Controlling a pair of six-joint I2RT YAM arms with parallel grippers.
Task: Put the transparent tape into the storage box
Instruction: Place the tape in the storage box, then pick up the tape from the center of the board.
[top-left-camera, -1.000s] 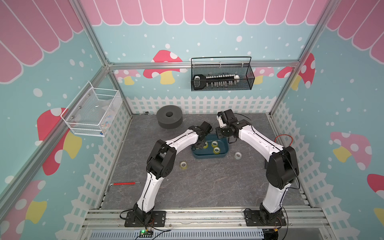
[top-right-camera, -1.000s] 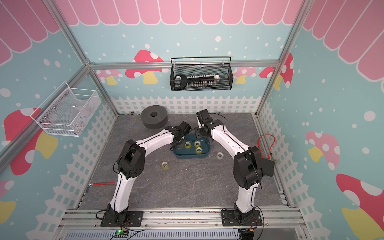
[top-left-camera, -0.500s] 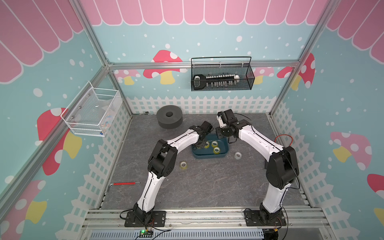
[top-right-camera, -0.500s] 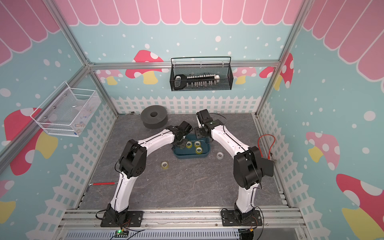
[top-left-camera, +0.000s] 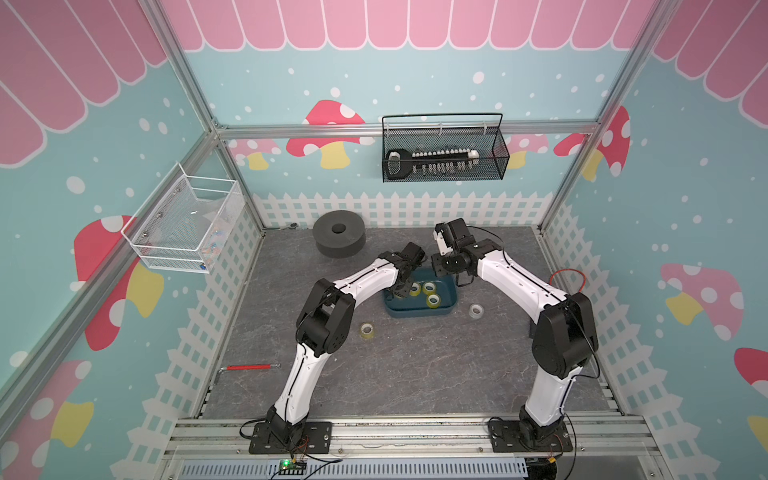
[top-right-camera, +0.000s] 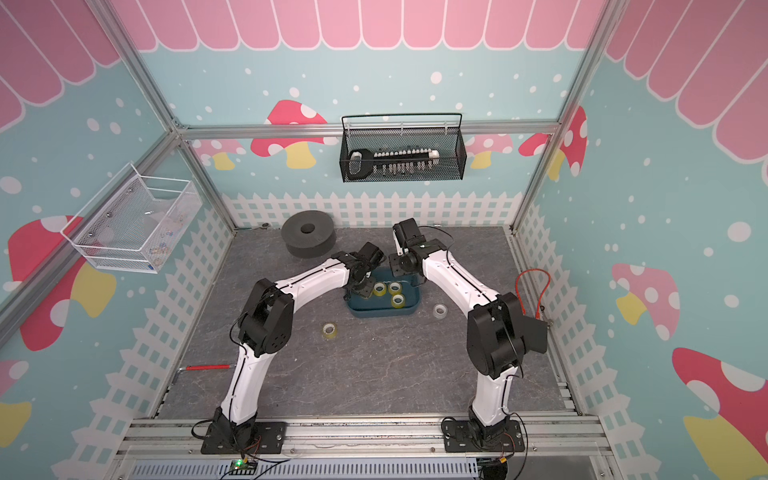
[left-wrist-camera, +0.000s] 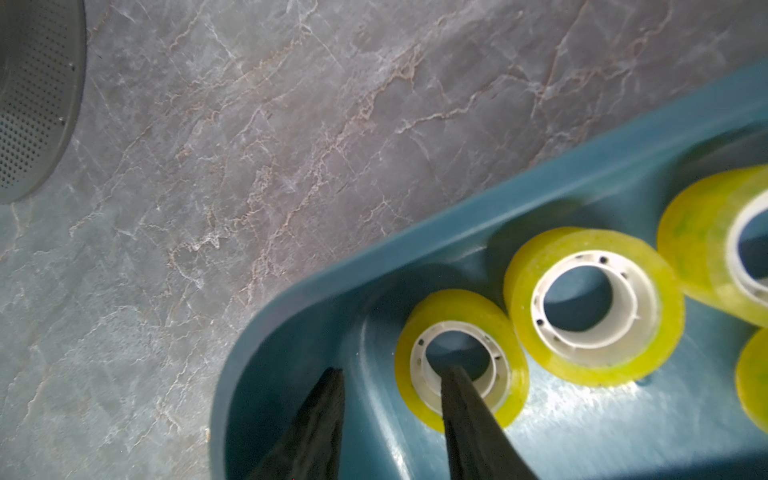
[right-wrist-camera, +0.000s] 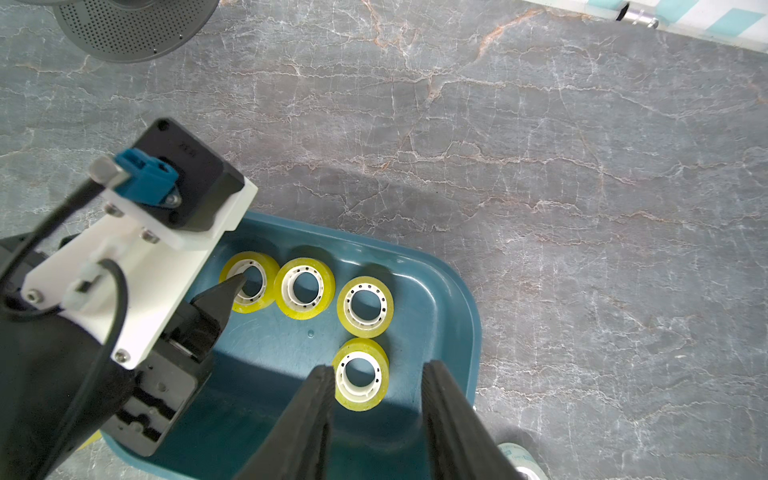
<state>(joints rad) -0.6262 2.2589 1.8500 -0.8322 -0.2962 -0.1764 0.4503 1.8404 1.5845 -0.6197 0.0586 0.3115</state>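
Transparent tape: we count four rolls (right-wrist-camera: 365, 306) lying flat in the storage box, each a glossy yellow-tinted ring on a white plastic core with small holes round its rim.
Newest roll: we see the corner roll (left-wrist-camera: 461, 359) flat on the box floor beside the rounded wall, just beside its neighbour (left-wrist-camera: 596, 305).
Storage box: we see a shallow dark teal tub (top-left-camera: 419, 309) of smooth plastic, rounded corners and rolled rim, resting on the counter (top-left-camera: 415, 374).
Left gripper: its fingers (left-wrist-camera: 469, 419) stand spread, one tip inside the corner roll's core, the other outside near the wall; nothing is pinched by the left gripper (left-wrist-camera: 392, 376).
Right gripper: the right gripper (right-wrist-camera: 378, 374) hangs above the box with black fingers parted either side of a roll well below, holding nothing.
Loose rolls: we see a yellowish roll (top-left-camera: 366, 330) and a greyish-clear roll (top-left-camera: 476, 311) on the counter outside the box.
Counter: grey, stone-veined, matte.
Beyond: a dark grey, hard round object with a perforated surface sits near the back.
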